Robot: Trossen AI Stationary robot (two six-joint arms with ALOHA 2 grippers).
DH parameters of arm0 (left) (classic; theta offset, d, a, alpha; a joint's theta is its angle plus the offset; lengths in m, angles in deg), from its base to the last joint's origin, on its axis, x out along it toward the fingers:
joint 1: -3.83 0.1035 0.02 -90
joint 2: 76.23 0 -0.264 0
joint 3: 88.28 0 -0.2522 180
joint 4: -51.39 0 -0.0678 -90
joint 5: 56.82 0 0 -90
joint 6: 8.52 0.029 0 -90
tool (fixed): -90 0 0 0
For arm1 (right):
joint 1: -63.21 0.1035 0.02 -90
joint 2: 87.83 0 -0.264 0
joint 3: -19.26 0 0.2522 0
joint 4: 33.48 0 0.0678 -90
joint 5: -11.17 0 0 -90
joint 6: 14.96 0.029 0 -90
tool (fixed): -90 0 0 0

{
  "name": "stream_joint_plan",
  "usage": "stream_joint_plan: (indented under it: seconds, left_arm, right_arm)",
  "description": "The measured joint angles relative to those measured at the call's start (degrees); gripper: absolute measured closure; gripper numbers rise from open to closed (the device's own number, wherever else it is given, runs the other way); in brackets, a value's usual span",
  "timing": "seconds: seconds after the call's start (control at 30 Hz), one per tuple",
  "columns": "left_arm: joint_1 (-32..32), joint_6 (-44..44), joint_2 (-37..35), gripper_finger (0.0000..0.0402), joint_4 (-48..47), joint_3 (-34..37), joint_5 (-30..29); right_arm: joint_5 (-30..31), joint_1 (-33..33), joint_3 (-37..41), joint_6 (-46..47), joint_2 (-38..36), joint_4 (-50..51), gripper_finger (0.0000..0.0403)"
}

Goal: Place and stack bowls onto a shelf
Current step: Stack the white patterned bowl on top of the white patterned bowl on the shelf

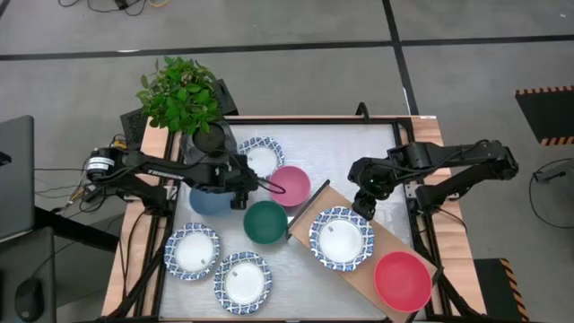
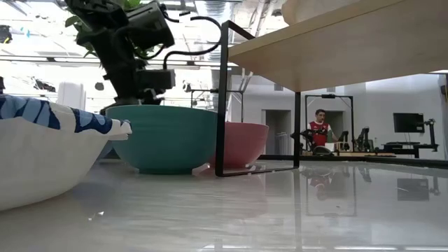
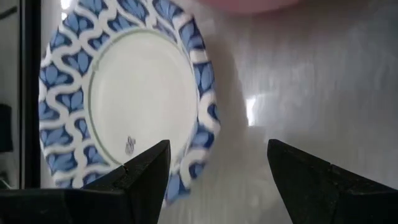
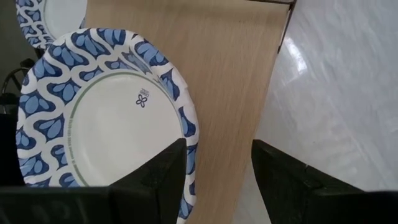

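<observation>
The shelf (image 1: 395, 256) is a long light-wood board with a dark edge on thin black legs, lying on the white worktop (image 1: 359, 161) with its long axis running diagonally from about ten o'clock to four o'clock across the worktop's right half. On it sit a white bowl with a blue patterned rim (image 1: 342, 239) near the upper-left end and a red bowl (image 1: 402, 280) at the lower-right end, both upright and side by side. The rest stand upright on the worktop: a dark green bowl (image 1: 265, 222) just off the shelf's end, a pink bowl (image 1: 290, 186) at its one o'clock, a slate blue bowl (image 1: 210, 199) at its nine o'clock, another patterned bowl (image 1: 261, 156) near the potted plant (image 1: 184, 97), and two more patterned bowls (image 1: 192, 250) (image 1: 241, 281) at seven o'clock of the green one. The left gripper (image 1: 240, 187) hangs between the blue and pink bowls, fingers (image 3: 140, 177) spread wide and holding nothing. The right gripper (image 1: 363, 205) hovers at the shelf's upper edge above the patterned bowl, its fingers (image 4: 155, 177) also parted and empty.
</observation>
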Motion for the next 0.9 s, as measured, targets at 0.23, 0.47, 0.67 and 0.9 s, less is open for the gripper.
stream_joint_plan:
  seconds: [0.23,0.47,0.67,0.9]
  left_arm:
    - [0.1,-1.1,4.2,0.0149,-0.2,0.0,-3.8]
    - [0.2,-1.3,4.8,0.0213,0.0,-0.9,-6.2]
    - [1.1,-1.2,4.8,0.0312,-0.2,-0.9,-4.6]
    - [1.4,-1.2,4.8,0.0388,-0.1,-0.9,-5.0]
  right_arm:
    - [0.0,0.0,0.0,1.1,0.0,0.0,0.0196]
    - [0.0,0.0,0.0,1.5,0.0,-0.1,0.0196]
    - [1.5,0.0,0.0,1.5,0.0,-0.1,0.0196]
    - [1.5,0.0,0.0,1.5,0.0,-0.1,0.0196]
